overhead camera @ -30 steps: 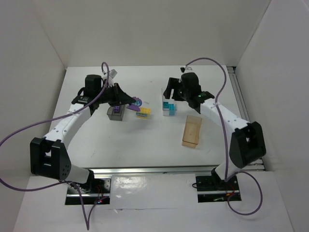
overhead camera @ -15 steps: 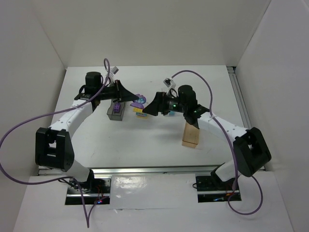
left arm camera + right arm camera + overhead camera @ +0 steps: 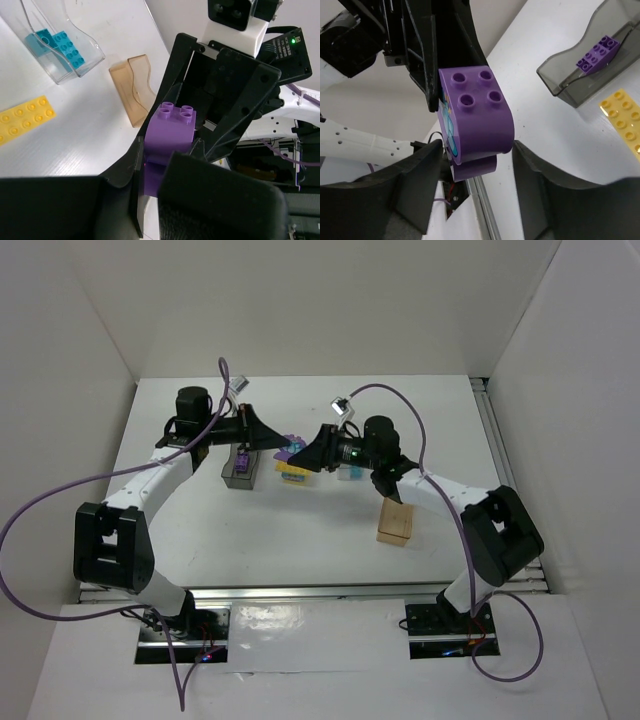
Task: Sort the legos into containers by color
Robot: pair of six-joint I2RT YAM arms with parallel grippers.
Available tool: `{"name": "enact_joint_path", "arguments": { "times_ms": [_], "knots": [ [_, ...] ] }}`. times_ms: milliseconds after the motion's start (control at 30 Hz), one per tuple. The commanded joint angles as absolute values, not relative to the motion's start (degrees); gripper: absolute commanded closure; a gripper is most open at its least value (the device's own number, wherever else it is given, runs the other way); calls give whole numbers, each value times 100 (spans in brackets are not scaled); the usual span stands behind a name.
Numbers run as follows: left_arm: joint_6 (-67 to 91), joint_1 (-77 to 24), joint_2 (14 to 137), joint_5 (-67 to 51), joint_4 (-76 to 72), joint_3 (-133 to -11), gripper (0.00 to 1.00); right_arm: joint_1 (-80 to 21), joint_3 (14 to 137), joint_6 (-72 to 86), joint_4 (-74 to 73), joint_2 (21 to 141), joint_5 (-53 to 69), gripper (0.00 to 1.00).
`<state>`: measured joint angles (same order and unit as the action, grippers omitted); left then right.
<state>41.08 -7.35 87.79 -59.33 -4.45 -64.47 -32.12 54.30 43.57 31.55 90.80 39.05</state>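
**Colour sorting, caught mid-grip**

Over the white table [image 3: 300, 530], the left gripper [image 3: 272, 445] is shown clamped on a rounded purple studded brick [image 3: 472, 115], held aloft just right of a smoky grey open plastic bin [image 3: 232, 478]. The right gripper [image 3: 477, 172] is seen with fingers apart on either side of that brick. A small purple brick [image 3: 597, 52] is pictured inside the grey bin, a flat yellow studded plate [image 3: 625, 117] just beside it.
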Motion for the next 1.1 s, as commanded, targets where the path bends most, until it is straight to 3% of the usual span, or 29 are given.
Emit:
{"name": "enact_joint_path", "arguments": {
  "times_ms": [0, 100, 267, 367, 600, 767, 867, 1067],
  "knots": [
    [4201, -703, 8745, -6293, -852, -6469, 100, -3261, 5546, 4535, 3884, 9175, 3938, 38],
    [4254, -703, 8745, -6293, -853, -6469, 100, -3261, 5599, 4684, 4077, 9229, 4008, 57],
    [4254, -703, 8745, -6004, -686, -6644, 100, -3392, 5774, 4484, 3465, 9290, 4079, 77],
    [4254, -650, 8798, -5670, -441, -6872, 100, -3620, 6002, 3746, 2165, 9220, 3544, 77],
    [3824, -343, 8798, -4432, 622, -7373, 100, -3867, 5818, 3208, 802, 8553, 2155, 77],
    [2892, -343, 8745, -1150, 2702, -7874, 100, -3920, 5757, 3076, 132, 8060, 986, 77],
    [2769, -343, 8824, -407, 3023, -7928, 100, -3920, 5678, 3225, 36, 7884, 344, 77],
    [2769, -343, 9289, -404, 3076, -7866, 100, -3920, 6108, 3173, -237, 8060, -26, 77]
  ]
}}
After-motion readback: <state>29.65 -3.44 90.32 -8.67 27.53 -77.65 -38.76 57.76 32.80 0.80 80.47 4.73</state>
